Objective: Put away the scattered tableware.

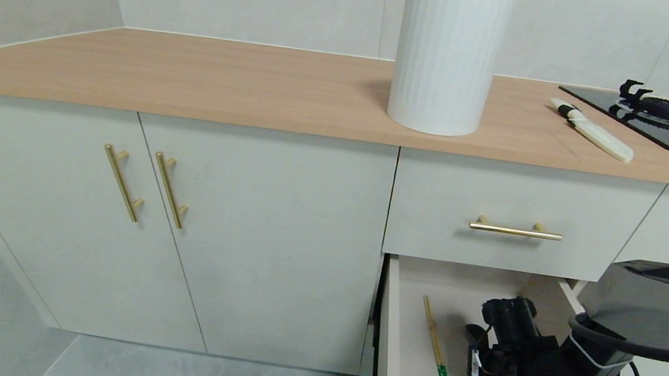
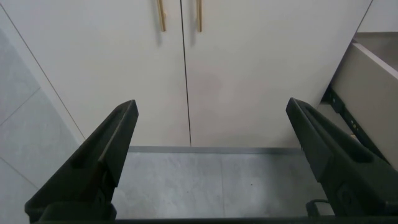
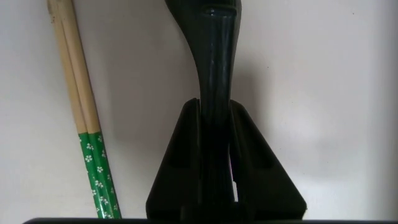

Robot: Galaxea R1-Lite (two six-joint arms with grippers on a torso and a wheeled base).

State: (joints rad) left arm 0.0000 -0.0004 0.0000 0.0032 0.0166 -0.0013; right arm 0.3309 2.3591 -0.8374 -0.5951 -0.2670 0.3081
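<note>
Open drawer (image 1: 389,355), smooth and pale inside: a pair of bamboo chopsticks (image 1: 438,353) with green patterned ends lies flat. Just beside them, the right gripper (image 1: 493,348) has its jaws clamped on a glossy black spoon (image 3: 214,62). The left gripper (image 2: 210,109) hangs before the cabinet doors, jaws wide. On the wooden countertop (image 1: 225,79) beyond stand a white ribbed canister (image 1: 447,52) and a sheathed knife (image 1: 592,129).

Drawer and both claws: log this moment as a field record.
Lower drawer: pulled open
Upper drawer: closed
In drawer: chopsticks lying on its floor, green ends toward the front
Right claw: shut on black utensil, inside the drawer beside the chopsticks
Left claw: open, empty, facing cabinet doors
Counter: white container, knife
</note>
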